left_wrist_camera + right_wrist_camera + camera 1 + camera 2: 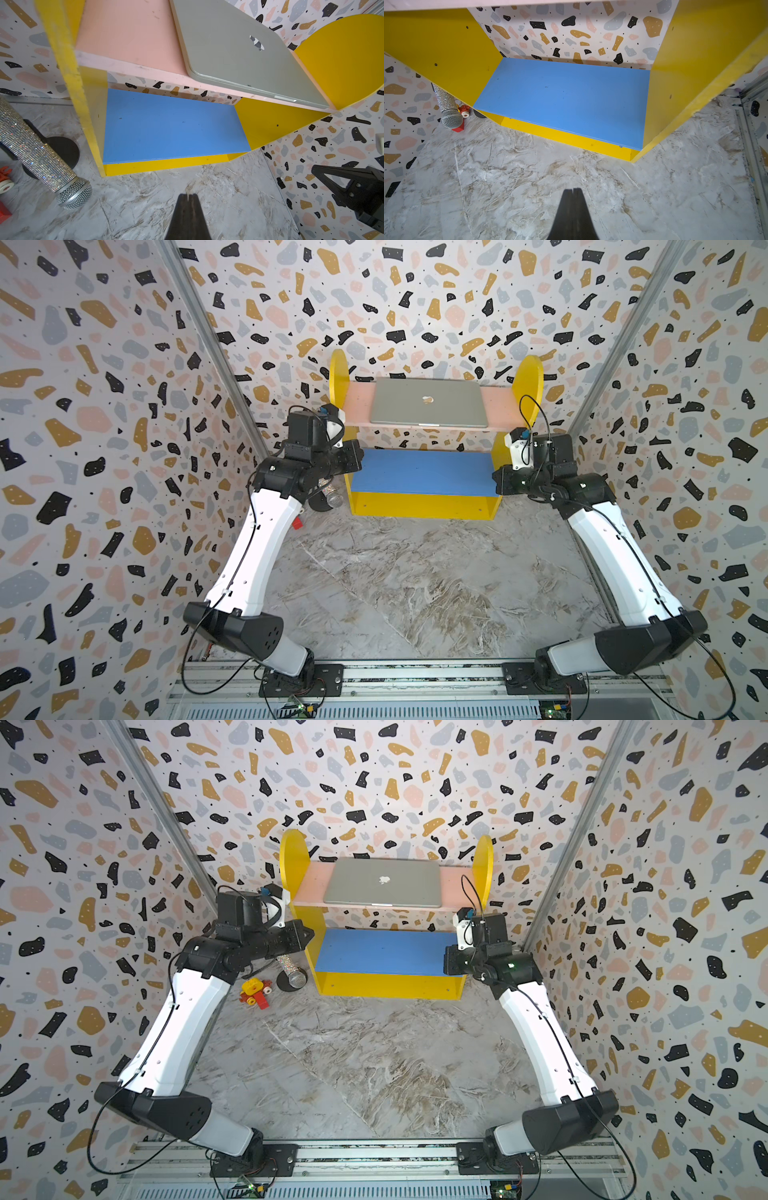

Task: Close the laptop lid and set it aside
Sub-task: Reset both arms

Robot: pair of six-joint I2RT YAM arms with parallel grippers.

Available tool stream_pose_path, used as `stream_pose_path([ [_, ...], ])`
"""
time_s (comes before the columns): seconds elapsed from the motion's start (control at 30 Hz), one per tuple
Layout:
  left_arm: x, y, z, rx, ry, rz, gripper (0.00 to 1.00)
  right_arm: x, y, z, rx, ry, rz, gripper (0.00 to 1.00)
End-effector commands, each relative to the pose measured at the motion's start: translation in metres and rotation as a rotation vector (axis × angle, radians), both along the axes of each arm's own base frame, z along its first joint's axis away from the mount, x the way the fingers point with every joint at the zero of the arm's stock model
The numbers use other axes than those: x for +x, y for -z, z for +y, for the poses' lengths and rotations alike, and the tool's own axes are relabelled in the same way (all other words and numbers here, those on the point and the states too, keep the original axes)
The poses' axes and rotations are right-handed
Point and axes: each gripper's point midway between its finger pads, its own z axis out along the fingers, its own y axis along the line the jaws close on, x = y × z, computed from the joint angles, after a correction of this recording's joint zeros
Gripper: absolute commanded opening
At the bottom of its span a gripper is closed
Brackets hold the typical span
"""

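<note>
The silver-grey laptop (430, 403) (382, 883) lies flat on the pink top shelf (357, 406), and the left wrist view also shows the laptop (239, 52). The laptop lid (399, 892) is down, apple logo facing up. My left gripper (360, 456) (188, 195) hangs shut and empty by the shelf unit's left side, below the pink shelf. At the unit's right side, level with the blue shelf, my right gripper (495, 480) (572, 189) is shut and holds nothing. Neither gripper touches the laptop.
The yellow shelf unit (424, 506) stands against the back wall, with a bare blue lower shelf (422, 470). A glittery microphone (291, 973) on a black base and a red-yellow toy car (254, 992) lie left of it. Patterned walls close in on three sides of the marble table (415, 585).
</note>
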Motion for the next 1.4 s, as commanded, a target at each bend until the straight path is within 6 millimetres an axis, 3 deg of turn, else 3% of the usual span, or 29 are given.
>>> stream_pose_path([
  [0.0, -0.013, -0.025, 0.011, -0.027, -0.034, -0.112, 0.0, -0.017, -0.021, -0.005, 0.026, -0.006, -0.11, 0.0],
  [0.17, -0.036, -0.01, 0.024, -0.016, -0.07, -0.139, 0.0, -0.041, -0.003, -0.014, 0.03, 0.002, -0.154, 0.01],
  [0.47, -0.065, 0.054, 0.048, 0.021, -0.147, -0.142, 0.02, -0.075, 0.044, -0.034, 0.031, 0.059, -0.206, 0.47],
  [0.7, -0.078, 0.102, 0.073, 0.076, -0.251, -0.22, 0.34, -0.084, 0.08, -0.06, -0.002, 0.177, -0.273, 0.77],
  [0.73, -0.08, 0.108, 0.078, 0.087, -0.272, -0.23, 0.39, -0.085, 0.085, -0.064, -0.013, 0.194, -0.283, 0.92],
  [0.77, -0.08, 0.109, 0.083, 0.09, -0.296, -0.256, 0.48, -0.086, 0.092, -0.068, -0.028, 0.212, -0.286, 0.99],
  [0.8, -0.081, 0.115, 0.088, 0.1, -0.319, -0.265, 0.57, -0.085, 0.097, -0.073, -0.04, 0.235, -0.298, 1.0],
  [0.83, -0.082, 0.122, 0.092, 0.116, -0.338, -0.265, 0.84, -0.086, 0.103, -0.077, -0.054, 0.255, -0.306, 1.0],
  [0.87, -0.083, 0.131, 0.096, 0.136, -0.354, -0.264, 0.98, -0.086, 0.107, -0.081, -0.065, 0.271, -0.324, 1.0],
  [1.1, -0.084, 0.184, 0.125, 0.282, -0.471, -0.274, 1.0, -0.09, 0.136, -0.11, -0.189, 0.379, -0.434, 1.0],
  [1.23, -0.083, 0.197, 0.139, 0.338, -0.537, -0.358, 1.0, -0.09, 0.154, -0.128, -0.27, 0.466, -0.436, 1.0],
  [1.37, -0.076, 0.208, 0.14, 0.44, -0.51, -0.363, 1.0, -0.091, 0.167, -0.141, -0.324, 0.525, -0.459, 1.0],
])
